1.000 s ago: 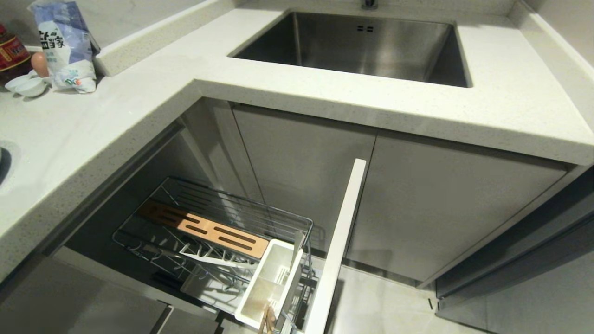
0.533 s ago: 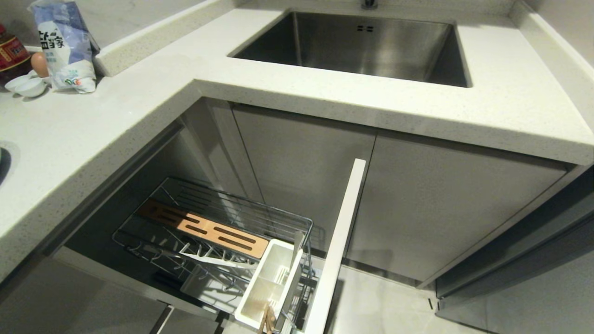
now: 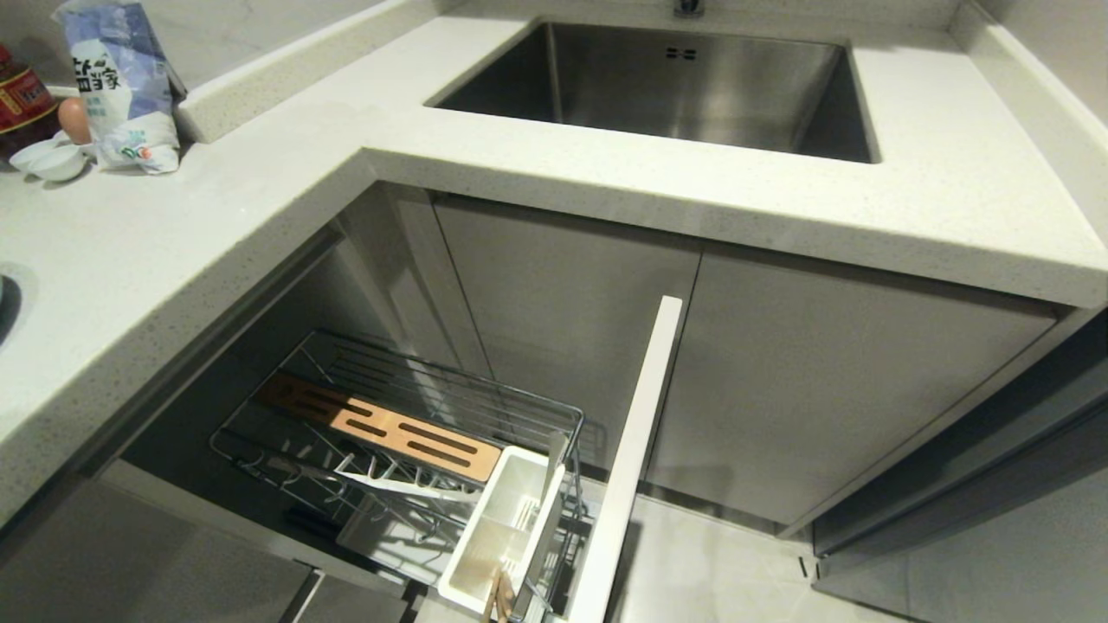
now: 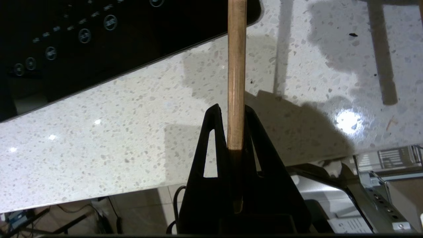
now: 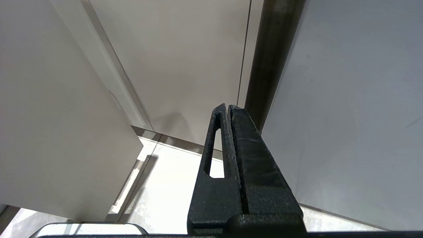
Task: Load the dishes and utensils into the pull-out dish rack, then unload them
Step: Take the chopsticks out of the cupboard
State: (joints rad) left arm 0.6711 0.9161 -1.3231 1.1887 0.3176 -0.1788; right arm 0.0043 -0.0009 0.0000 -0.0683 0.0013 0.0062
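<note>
Left gripper (image 4: 231, 110) clamps a slim wooden chopstick (image 4: 236, 72) over speckled countertop (image 4: 115, 132); right gripper (image 5: 228, 107) clenched.

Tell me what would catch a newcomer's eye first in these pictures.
Probably the pull-out dish rack, drawn out of the cabinet below the pale speckled counter, with its wooden strip and white utensil caddy showing. Next, in the left wrist view, the left gripper has its jaws clamped on a light-wood chopstick above the counter beside a black cooktop. Behind the counter edge sits the steel sink.
</note>
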